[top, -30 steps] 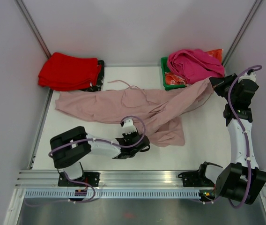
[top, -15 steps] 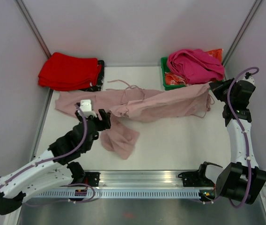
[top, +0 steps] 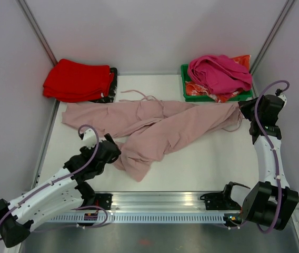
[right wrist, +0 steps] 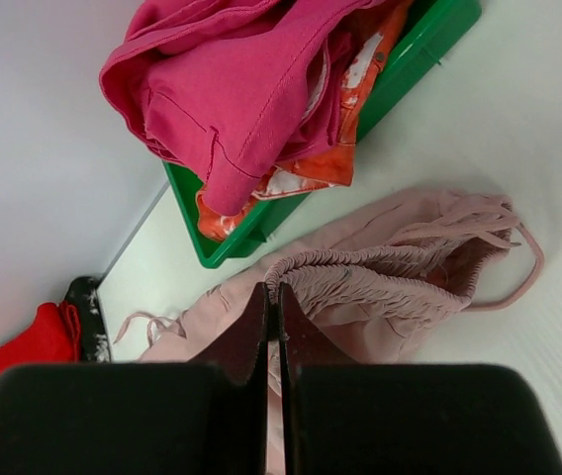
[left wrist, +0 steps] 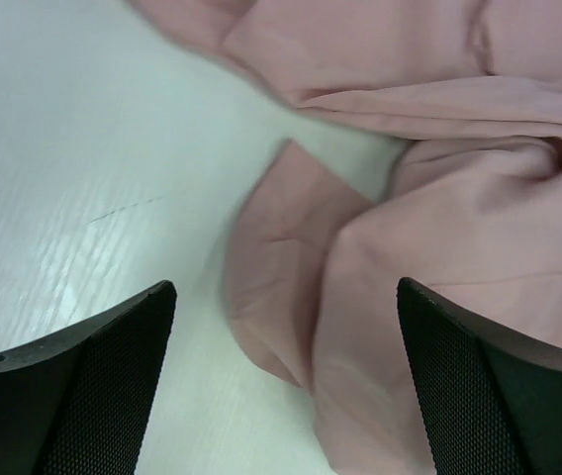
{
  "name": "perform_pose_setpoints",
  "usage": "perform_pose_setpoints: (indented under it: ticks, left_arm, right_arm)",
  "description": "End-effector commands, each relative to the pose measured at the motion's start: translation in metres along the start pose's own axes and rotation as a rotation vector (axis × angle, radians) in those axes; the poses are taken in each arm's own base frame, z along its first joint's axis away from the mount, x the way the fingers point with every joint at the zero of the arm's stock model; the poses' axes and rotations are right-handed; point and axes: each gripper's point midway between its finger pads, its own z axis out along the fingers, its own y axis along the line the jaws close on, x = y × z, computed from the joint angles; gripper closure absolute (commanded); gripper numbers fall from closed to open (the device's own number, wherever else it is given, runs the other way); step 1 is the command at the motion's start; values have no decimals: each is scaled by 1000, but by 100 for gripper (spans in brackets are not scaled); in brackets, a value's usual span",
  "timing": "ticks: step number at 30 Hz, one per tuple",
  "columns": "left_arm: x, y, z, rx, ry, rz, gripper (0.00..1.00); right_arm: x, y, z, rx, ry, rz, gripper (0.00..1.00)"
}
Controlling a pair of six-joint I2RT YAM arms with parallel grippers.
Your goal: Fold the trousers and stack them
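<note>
Trousers spread over the bench, one end pinched in the right claw.
The right claw's jaws are pressed tight together on the gathered waistband, which bunches up just past the grip. From there the pale pink fabric runs across the bench to the left claw. Its fingers stand wide apart and hold nothing, and a crumpled leg end lies below and ahead of them. Beyond the right claw sits a green bin heaped with a magenta garment. Folded red garments lie well apart from the left claw.
</note>
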Motion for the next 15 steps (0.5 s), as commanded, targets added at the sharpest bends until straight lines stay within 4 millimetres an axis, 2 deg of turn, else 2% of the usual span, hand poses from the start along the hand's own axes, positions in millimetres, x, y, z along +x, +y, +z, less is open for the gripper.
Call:
perform_pose_setpoints:
  ticks: [1, 2, 3, 4, 5, 6, 9, 13, 15]
  left_arm:
    - [12, 23, 13, -78, 22, -232, 4]
    - [20, 28, 20, -83, 33, -225, 5]
    - [20, 21, 28, -53, 41, -263, 5]
    - [26, 23, 33, -62, 57, -265, 5]
    - [35, 30, 39, -84, 78, -258, 5]
    - [43, 25, 46, -78, 110, -255, 5]
    - [65, 32, 61, -120, 184, -218, 6]
    - [73, 14, 72, -51, 214, -182, 7]
    - [80, 11, 73, -19, 238, -172, 13]
  right_arm:
    - [-14, 0, -3, 9, -53, -34, 100]
    - [-14, 0, -2, 9, -49, -38, 100]
    - [-13, 0, -1, 11, -44, -40, 100]
    - [-12, -1, 0, 12, -41, -40, 100]
    - [-11, -1, 1, 7, -36, -39, 100]
    - [-9, -1, 1, 3, -31, -37, 100]
    - [-8, 0, 0, -5, -24, -48, 100]
    - [-10, 0, -1, 5, -27, -58, 100]
    - [-11, 0, -1, 5, -29, -55, 100]
